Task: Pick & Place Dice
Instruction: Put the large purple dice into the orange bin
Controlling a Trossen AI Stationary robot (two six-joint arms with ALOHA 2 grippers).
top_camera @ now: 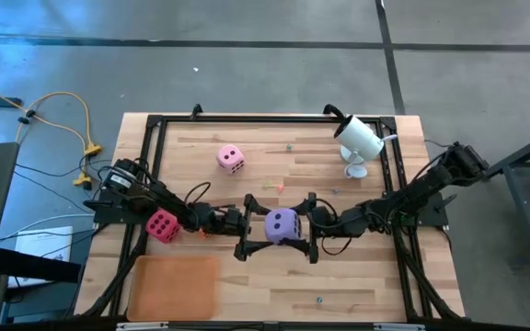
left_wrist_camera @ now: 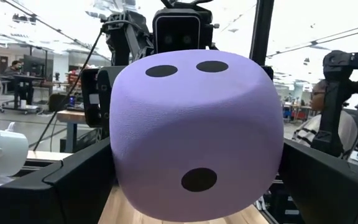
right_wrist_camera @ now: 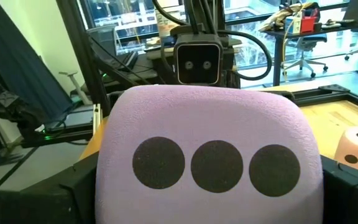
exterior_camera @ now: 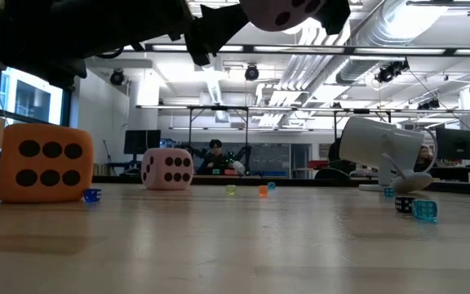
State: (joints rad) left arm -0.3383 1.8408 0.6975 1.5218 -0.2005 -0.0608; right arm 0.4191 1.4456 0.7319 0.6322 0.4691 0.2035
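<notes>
Above the worktop's middle, purple die held off the surface, the left gripper fully open around it and the right gripper spread wide and pressed against its opposite sides. Light pink die toward the far edge; magenta die near the left edge; orange die on the wood in the low view. Flat orange tray at the near left corner.
</notes>
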